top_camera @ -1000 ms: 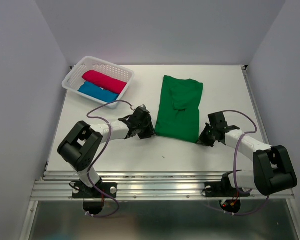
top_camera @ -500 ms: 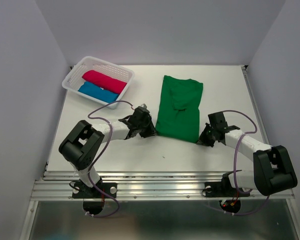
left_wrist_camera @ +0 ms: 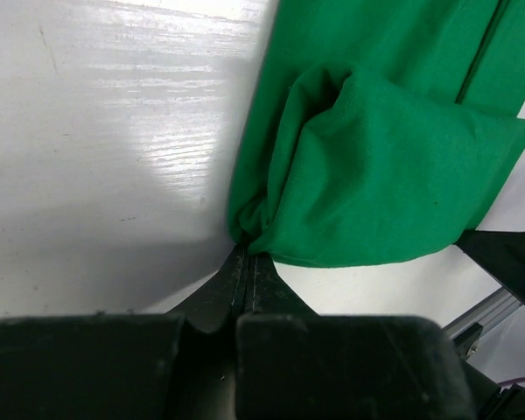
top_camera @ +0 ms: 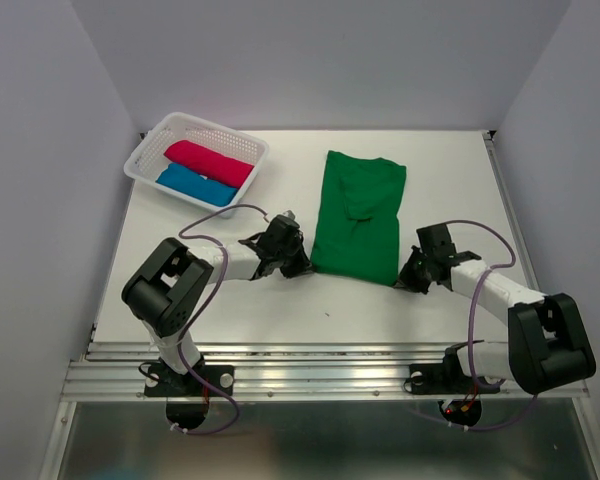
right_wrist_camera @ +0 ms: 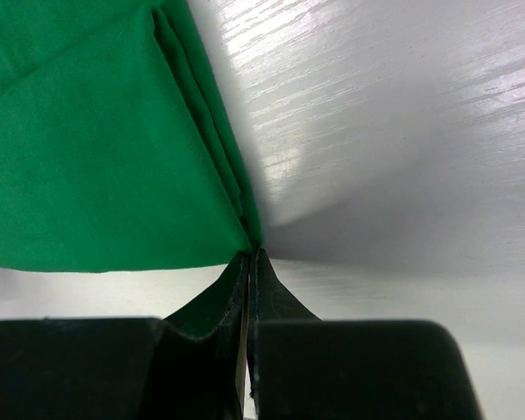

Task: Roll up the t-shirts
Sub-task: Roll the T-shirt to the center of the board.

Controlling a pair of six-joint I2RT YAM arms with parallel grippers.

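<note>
Pinching green tee (top_camera: 360, 215) at both near corners: left hand (top_camera: 300, 265) clenched on 7 o'clock corner, right hand (top_camera: 407, 277) clenched on 5 o'clock corner. Tee lies flat, folded lengthwise, mid-desk (top_camera: 450, 180). Basket (top_camera: 145, 160) at 10 o'clock holds rolled pink tee (top_camera: 208, 162), blue tee (top_camera: 193, 183).

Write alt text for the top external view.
A folded green t-shirt lies on a white table, left gripper and right gripper at its near corners. Far left, a basket holds a rolled pink t-shirt and blue t-shirt.

open table (top_camera: 290, 185) between basket (top_camera: 216, 128) and green t-shirt (top_camera: 360, 215)
</note>
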